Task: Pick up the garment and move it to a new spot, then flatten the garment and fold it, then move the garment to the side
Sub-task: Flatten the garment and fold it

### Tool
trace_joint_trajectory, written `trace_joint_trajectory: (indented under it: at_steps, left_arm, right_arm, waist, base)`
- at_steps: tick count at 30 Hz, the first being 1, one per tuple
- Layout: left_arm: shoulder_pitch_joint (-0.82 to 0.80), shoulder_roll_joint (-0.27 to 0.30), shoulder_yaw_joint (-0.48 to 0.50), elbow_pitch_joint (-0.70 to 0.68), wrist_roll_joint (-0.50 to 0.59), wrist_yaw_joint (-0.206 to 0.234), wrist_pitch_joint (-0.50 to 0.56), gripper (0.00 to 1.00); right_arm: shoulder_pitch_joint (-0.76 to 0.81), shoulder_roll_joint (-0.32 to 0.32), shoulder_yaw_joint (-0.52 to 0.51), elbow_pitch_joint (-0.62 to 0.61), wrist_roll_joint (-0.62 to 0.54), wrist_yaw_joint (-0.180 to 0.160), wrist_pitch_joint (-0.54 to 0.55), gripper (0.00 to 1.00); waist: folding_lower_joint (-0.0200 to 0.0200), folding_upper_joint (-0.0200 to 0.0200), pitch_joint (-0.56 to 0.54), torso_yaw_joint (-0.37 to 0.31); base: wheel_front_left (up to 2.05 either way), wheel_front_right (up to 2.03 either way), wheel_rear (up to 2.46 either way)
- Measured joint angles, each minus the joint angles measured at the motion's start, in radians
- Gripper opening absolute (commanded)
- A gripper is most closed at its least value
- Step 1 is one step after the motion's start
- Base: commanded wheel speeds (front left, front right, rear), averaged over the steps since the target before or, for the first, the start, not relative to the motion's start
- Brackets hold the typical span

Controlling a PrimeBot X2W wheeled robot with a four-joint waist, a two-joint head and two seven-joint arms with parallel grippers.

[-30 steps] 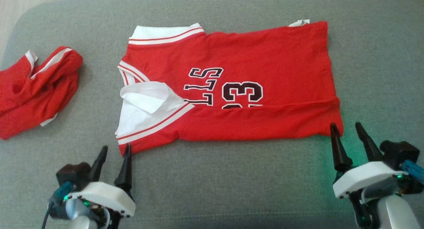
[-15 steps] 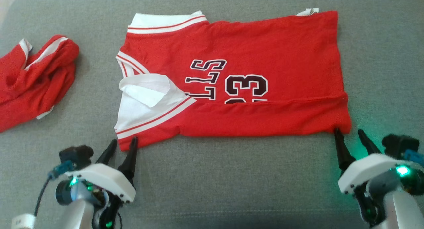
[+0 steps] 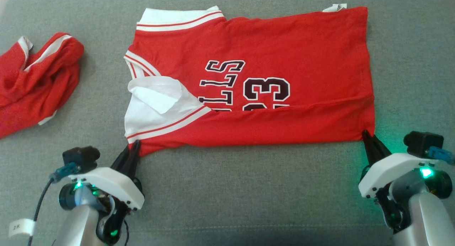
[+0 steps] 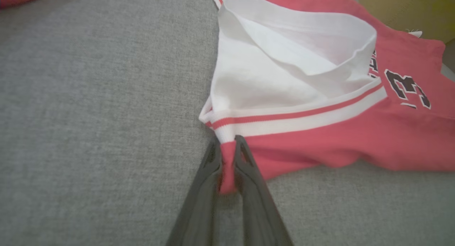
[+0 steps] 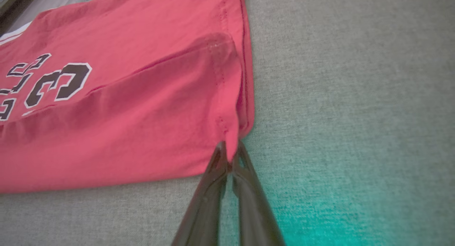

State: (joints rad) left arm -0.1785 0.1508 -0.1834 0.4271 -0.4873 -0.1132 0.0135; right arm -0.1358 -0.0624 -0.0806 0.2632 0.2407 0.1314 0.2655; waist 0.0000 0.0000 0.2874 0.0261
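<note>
Two near corners of the red, white-trimmed basketball jersey (image 3: 284,50), flat on the grey fabric surface (image 3: 227,189), sit pinched in the closed fingers of left gripper (image 3: 132,148) and right gripper (image 3: 366,135); lift both evenly, edge taut.

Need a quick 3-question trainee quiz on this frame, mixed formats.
1. True or false: the left tool is shut on a near corner of the jersey.
2. The right tool grips: A) the jersey's hem corner B) a hanger C) nothing.
3. Fill in: the crumpled red garment lies to the robot's ____ of the jersey.
Key: 1 true; 2 A; 3 left.
</note>
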Motion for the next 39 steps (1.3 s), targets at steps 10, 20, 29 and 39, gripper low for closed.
trace_joint_trajectory:
  at_steps: [10, 20, 29, 39]
  left_arm:
    - [0.071, 0.022, 0.002, -0.087, -0.002, 0.052, 0.049, 0.0]
    - [0.254, 0.035, 0.003, -0.218, -0.026, 0.106, 0.121, 0.0]
    - [0.299, 0.035, 0.003, -0.249, -0.038, 0.14, 0.123, 1.0]
    - [0.292, 0.036, 0.01, -0.369, 0.071, 0.213, -0.036, 1.0]
  right_arm:
    - [0.096, 0.011, -0.03, -0.058, 0.019, 0.0, 0.023, 0.0]
    - [0.233, 0.02, -0.068, -0.124, 0.035, 0.0, 0.077, 0.0]
    - [0.304, 0.023, -0.084, -0.192, 0.053, 0.0, 0.09, 1.0]
    - [0.297, 0.023, -0.055, -0.342, 0.016, 0.0, 0.005, 1.0]
  waist:
    - [0.0, 0.0, -0.049, 0.003]
    - [0.0, 0.0, -0.125, 0.01]
    - [0.0, 0.0, -0.168, 0.015]
    - [0.0, 0.0, -0.181, 0.003]
  base:
    - [0.0, 0.0, 0.0]
    - [0.0, 0.0, 0.0]
    - [0.0, 0.0, 0.0]
    - [0.0, 0.0, 0.0]
